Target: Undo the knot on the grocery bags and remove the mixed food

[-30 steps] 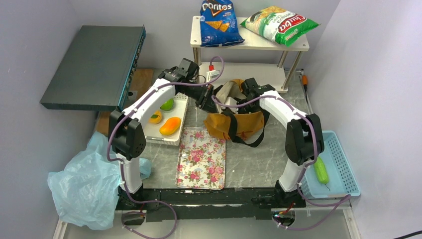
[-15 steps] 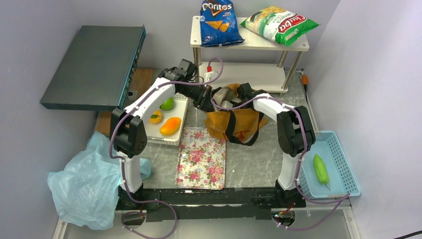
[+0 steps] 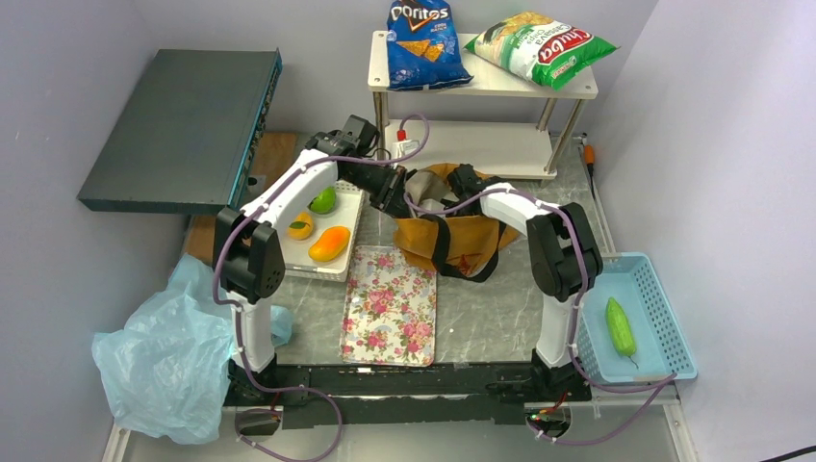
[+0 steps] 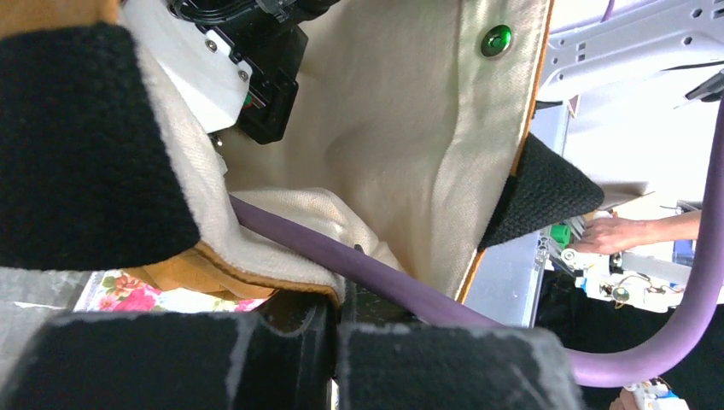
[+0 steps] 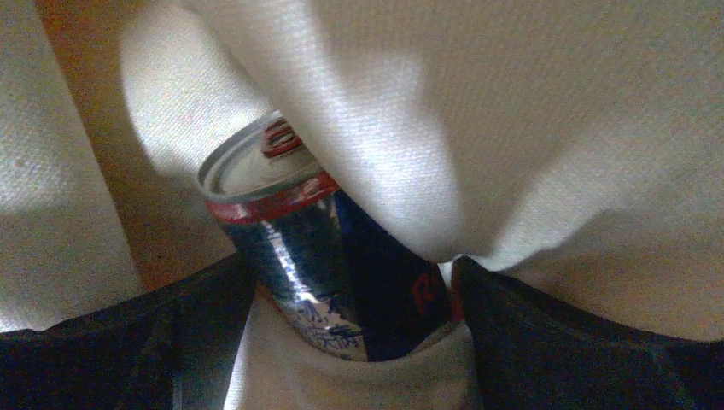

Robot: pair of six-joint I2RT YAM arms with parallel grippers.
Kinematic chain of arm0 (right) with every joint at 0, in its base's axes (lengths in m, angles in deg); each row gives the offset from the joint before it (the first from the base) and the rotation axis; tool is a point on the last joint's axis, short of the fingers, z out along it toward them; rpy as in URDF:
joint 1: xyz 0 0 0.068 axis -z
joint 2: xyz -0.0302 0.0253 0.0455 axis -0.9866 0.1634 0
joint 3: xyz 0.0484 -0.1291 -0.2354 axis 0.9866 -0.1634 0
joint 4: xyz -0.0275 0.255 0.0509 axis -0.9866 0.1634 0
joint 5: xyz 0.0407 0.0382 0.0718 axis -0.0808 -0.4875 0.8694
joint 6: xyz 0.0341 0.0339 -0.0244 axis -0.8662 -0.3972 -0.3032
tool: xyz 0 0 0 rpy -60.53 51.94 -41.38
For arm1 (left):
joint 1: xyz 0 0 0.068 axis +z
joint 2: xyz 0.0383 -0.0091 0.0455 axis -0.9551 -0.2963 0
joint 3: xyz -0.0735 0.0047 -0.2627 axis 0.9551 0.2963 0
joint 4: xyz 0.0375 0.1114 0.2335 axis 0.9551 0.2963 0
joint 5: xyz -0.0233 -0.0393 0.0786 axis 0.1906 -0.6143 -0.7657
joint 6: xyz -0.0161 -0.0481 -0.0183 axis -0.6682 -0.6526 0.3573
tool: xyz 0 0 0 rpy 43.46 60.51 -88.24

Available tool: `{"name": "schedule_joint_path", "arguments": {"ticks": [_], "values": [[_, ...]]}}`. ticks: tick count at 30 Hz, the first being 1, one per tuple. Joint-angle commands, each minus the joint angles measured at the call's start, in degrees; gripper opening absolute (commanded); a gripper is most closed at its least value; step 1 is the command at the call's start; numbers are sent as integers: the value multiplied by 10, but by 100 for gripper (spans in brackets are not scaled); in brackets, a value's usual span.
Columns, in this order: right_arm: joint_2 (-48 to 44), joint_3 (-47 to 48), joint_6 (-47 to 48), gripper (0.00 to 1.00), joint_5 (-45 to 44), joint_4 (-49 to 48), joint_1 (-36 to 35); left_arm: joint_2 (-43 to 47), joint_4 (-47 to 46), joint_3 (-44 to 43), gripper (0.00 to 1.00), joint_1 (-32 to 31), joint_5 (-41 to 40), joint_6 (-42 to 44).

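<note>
The orange-tan tote [image 3: 467, 239] lies at the table's middle with its mouth open and its black straps [image 3: 441, 248] hanging loose; no knot shows. My left gripper [image 3: 393, 192] is shut on the tote's near rim [image 4: 282, 278] and holds it up. My right gripper [image 3: 452, 183] is deep inside the tote. In the right wrist view its open jaws are on either side of a slim silver-blue can [image 5: 324, 256] lying in the cream lining [image 5: 529, 128]. The green fruit [image 3: 323, 200], orange fruit [image 3: 300, 227] and mango [image 3: 329, 243] lie on a white tray [image 3: 352, 204].
A floral tray [image 3: 390, 303] lies in front of the tote. A long green vegetable [image 3: 621, 329] lies in the blue basket [image 3: 664, 322] at right. The green-white chip bag [image 3: 541, 46] and Doritos bag [image 3: 423, 29] sit on the white shelf [image 3: 481, 82]. The light-blue plastic bag [image 3: 164, 366] is crumpled at near left.
My right arm has swung left and pushed its gripper deeper into the tote. The tote's mouth has shifted slightly. My left gripper has kept its hold on the rim.
</note>
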Motion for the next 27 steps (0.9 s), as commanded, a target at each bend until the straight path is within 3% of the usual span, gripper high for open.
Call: {"name": "schedule_joint_path", "arguments": {"ticks": [1,3,8,10,27], "values": [[98,-10,-41,85,-86,89,-4,0,-20,-19,0,-9,23,-12],[97,-10,-45,74,-87,85,-4,4,-18,-22,0,-9,22,-13],[56,-50,-43,18,-59,52,-3,13,-19,-15,0,-9,16,-12],[33,-65,-42,2,-41,35,-2,16,-21,-11,0,-9,15,-13],[-203,-11,-86,0,152,55,13,31,-48,13,0,-11,-15,-25]]}}
